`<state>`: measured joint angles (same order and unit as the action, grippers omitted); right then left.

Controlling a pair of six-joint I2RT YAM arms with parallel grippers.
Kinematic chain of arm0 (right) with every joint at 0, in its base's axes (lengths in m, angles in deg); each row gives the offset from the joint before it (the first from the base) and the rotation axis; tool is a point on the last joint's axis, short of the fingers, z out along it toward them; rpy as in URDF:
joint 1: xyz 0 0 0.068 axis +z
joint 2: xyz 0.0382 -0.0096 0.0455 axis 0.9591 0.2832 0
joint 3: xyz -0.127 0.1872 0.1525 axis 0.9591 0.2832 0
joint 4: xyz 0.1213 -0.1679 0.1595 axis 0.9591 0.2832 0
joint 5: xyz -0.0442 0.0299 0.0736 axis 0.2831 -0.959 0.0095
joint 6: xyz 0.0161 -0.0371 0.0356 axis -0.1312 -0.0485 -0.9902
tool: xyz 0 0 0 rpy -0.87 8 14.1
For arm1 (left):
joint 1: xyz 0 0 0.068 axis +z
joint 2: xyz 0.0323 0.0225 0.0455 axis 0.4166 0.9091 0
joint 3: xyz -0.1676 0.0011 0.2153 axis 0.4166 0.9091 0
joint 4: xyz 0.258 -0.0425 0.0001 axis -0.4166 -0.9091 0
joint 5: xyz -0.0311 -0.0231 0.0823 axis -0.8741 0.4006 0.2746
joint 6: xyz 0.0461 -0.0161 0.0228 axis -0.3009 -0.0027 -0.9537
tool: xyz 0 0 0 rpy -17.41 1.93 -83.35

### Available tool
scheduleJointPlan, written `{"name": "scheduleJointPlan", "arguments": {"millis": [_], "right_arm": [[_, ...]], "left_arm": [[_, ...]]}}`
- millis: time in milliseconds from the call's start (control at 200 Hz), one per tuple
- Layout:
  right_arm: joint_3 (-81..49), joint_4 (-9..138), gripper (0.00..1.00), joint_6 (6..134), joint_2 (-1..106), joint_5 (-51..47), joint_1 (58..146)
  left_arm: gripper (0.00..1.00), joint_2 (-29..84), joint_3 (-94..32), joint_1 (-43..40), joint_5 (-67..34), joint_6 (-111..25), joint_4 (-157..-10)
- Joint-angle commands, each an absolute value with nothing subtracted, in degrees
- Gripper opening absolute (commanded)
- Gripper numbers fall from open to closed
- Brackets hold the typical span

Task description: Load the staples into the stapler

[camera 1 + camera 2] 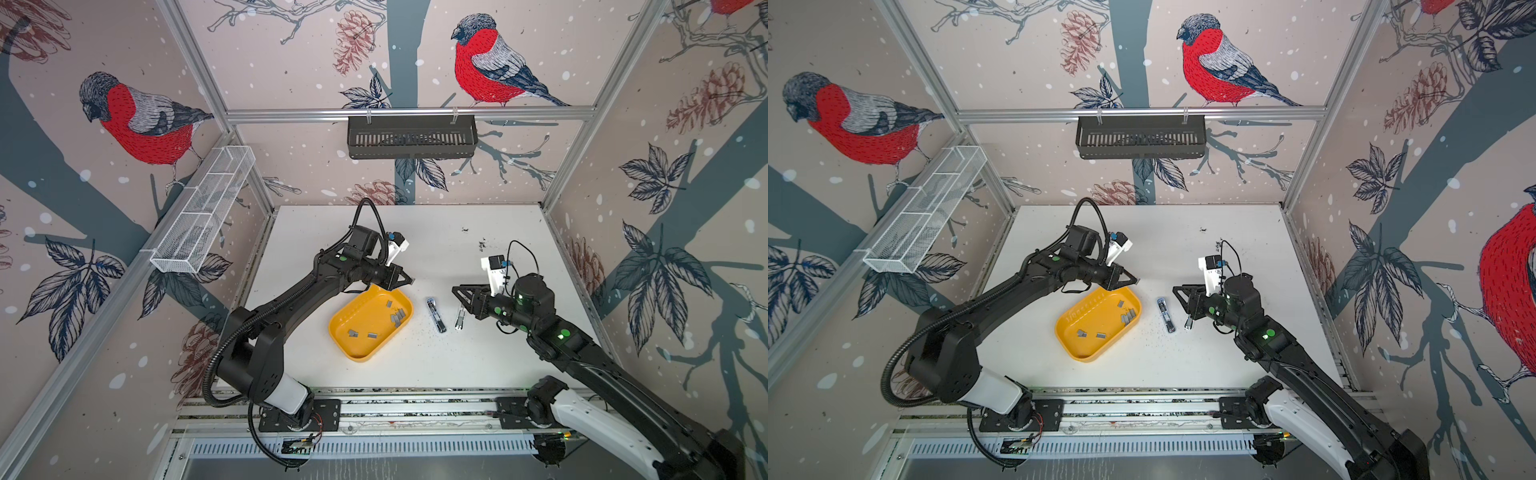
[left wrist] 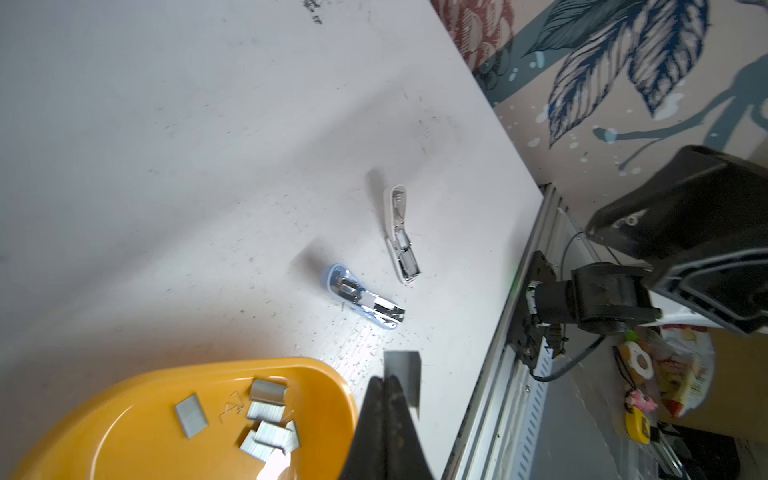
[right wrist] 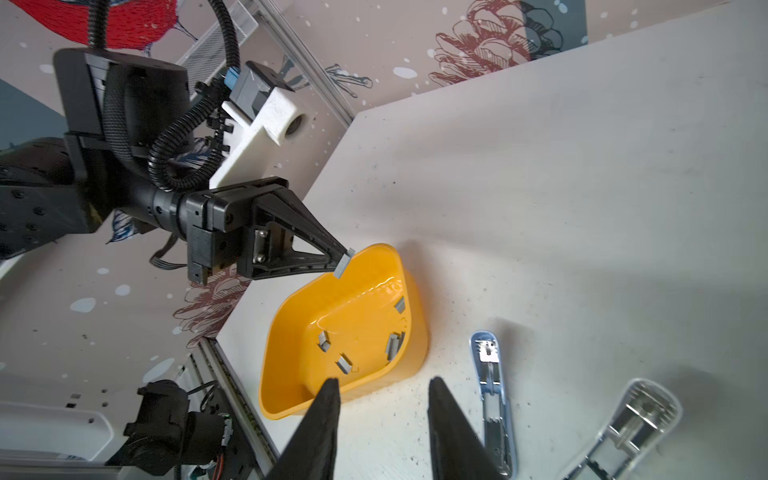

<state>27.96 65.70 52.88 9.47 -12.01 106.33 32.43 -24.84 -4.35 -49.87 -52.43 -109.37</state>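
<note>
Jaws, left gripper (image 1: 410, 280): clamped on one staple strip (image 3: 344, 262), above far rim of yellow tray (image 1: 360, 357). Stapler (image 1: 436, 314): open on table (image 1: 478, 249), right of and nearer than those jaws, long axis near-to-far. Right gripper (image 3: 382, 383): parted, empty, closest to stapler. Other staples (image 1: 397, 316) in tray.

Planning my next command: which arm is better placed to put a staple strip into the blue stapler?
Left. The left gripper holds a staple strip near the open blue stapler. The right gripper is empty, jaws apart.
</note>
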Motion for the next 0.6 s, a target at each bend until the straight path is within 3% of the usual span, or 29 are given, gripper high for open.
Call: {"name": "scheduleJointPlan", "arguments": {"millis": [0,290,595], "right_arm": [[28.7,56.0,0.37,48.0,9.4,-17.6,105.7],[29.6,35.9,0.44,36.9,11.8,-22.0,105.0],[26.9,24.5,0.56,30.1,14.8,-20.5,105.0]], "left_arm": [[0.0,30.8,-23.9,-4.1,-59.1,-52.1,-102.6],[0.0,30.2,-25.1,-3.6,-70.1,-42.5,-90.4],[0.0,27.1,-19.9,-5.0,-71.9,-11.4,-56.3]]}}
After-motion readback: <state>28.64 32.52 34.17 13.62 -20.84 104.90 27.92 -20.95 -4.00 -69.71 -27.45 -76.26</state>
